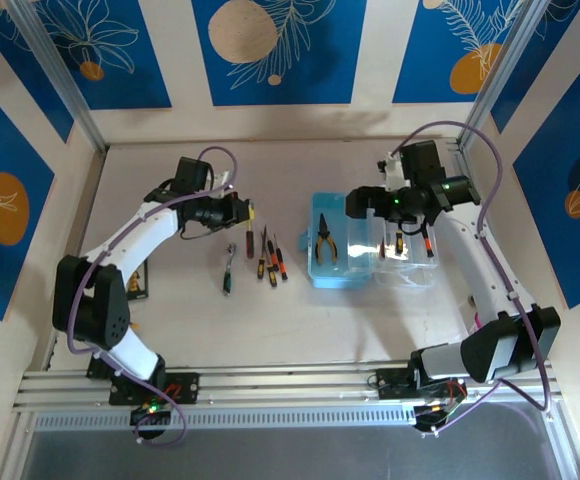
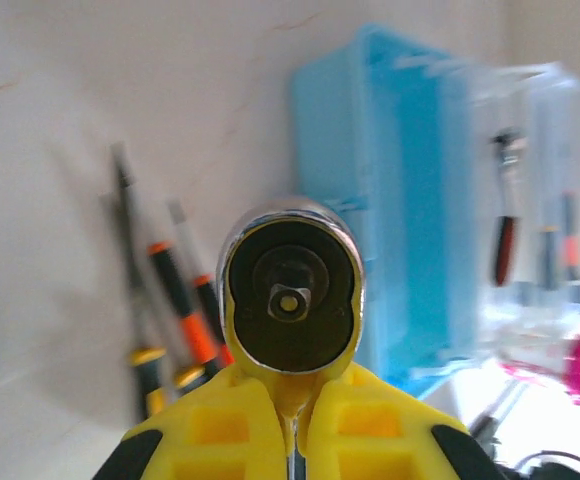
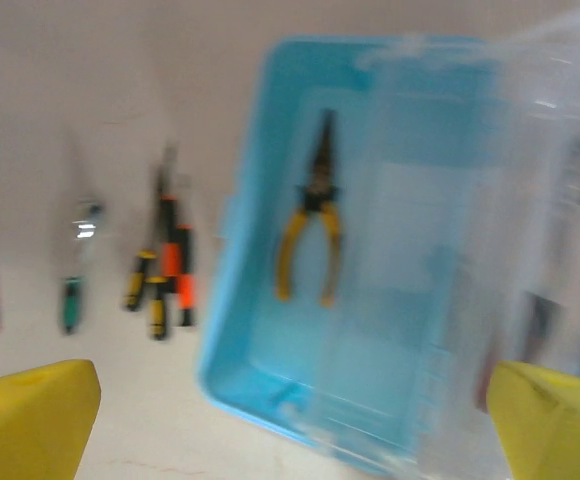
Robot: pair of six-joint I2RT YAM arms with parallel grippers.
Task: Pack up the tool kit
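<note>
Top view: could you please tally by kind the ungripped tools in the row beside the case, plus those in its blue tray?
Screwdrivers: 4
Ratchet: 1
Pliers: 1
Total: 6

Left end effector [image 2: 290, 405] clamped (right end effector [image 3: 292, 420] agape)

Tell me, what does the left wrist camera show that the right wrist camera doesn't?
Left wrist view adds: the left gripper shut on a round chrome-rimmed tool head, and a red-handled tool in the clear lid. Right wrist view adds: yellow-handled pliers lying in the light-blue case, a green-handled tool on the table, and the open right gripper. Shared: the light-blue case and the orange-and-black screwdrivers beside it.
</note>
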